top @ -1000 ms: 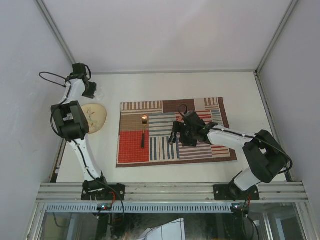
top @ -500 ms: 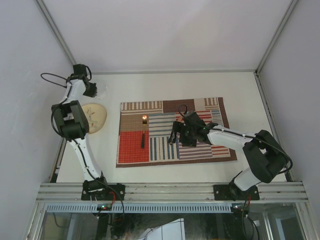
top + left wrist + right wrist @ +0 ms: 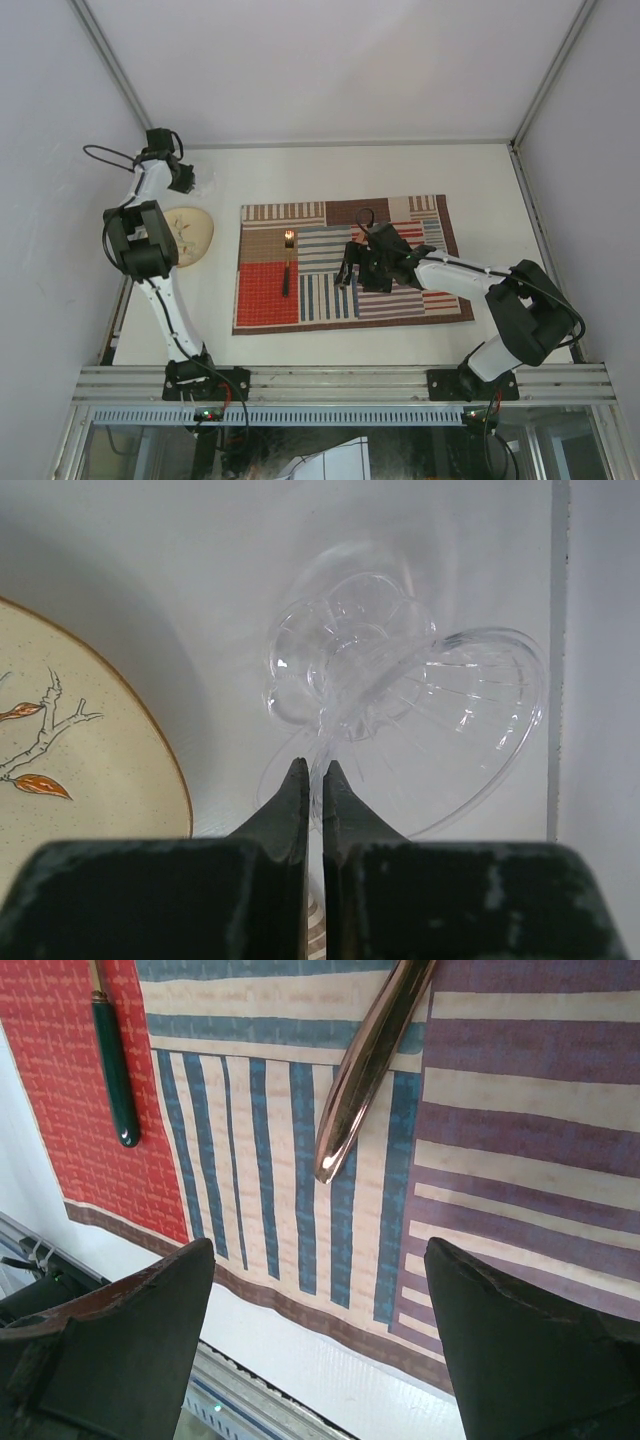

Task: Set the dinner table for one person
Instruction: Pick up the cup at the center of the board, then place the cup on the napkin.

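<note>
The surface (image 3: 350, 170) is a flat matte white top edged by aluminium rails, enclosed by plain white walls on three sides; it fills the whole work area in the top view. A striped patchwork placemat (image 3: 345, 262) lies at its centre. On the 9 o'clock part of the placemat rests a fork (image 3: 287, 265) with a dark green handle, tines toward 12 o'clock. The right wrist view shows a copper-coloured utensil handle (image 3: 365, 1070) lying on the blue and purple stripes, well apart from the fork handle (image 3: 113, 1060). A cream plate (image 3: 190, 236) with a leaf-and-branch pattern sits on the bare surface at 9 o'clock of the placemat. A clear glass (image 3: 400, 690) stands upright just beside the plate rim (image 3: 80, 740), toward the 10 o'clock corner. The left hand (image 3: 311, 770) is narrowed to a slit, pinching the near rim of the glass. The right hand (image 3: 318, 1250) hovers over the placemat, spread wide, holding nothing.
</note>
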You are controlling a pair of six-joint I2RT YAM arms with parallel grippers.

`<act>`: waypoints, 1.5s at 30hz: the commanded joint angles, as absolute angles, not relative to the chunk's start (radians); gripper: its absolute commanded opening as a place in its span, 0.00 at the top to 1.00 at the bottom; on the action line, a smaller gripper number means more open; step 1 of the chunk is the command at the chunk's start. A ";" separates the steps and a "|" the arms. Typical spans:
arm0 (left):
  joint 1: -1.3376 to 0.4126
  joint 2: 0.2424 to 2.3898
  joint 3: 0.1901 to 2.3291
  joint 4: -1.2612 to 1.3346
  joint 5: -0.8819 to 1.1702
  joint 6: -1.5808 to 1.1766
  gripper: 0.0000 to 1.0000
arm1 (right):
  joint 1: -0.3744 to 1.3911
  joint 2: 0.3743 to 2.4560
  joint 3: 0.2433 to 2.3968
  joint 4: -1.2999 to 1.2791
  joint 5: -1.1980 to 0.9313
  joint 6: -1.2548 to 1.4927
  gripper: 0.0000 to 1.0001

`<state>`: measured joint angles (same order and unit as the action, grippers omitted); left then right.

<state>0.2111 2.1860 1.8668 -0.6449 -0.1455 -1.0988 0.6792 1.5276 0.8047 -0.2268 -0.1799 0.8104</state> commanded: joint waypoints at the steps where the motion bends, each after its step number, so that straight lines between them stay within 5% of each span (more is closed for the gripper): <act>1: 0.202 2.104 1.824 -0.578 -0.116 -1.020 1.00 | 0.687 1.534 0.801 -0.175 -0.184 0.824 0.14; 24: 0.040 1.828 1.629 -0.463 0.032 -0.983 1.00 | 0.712 1.621 0.802 -0.114 -0.185 0.841 0.14; 45: -0.181 1.400 0.997 -0.231 0.019 -0.992 1.00 | 0.561 1.526 0.783 -0.059 -0.195 0.865 0.14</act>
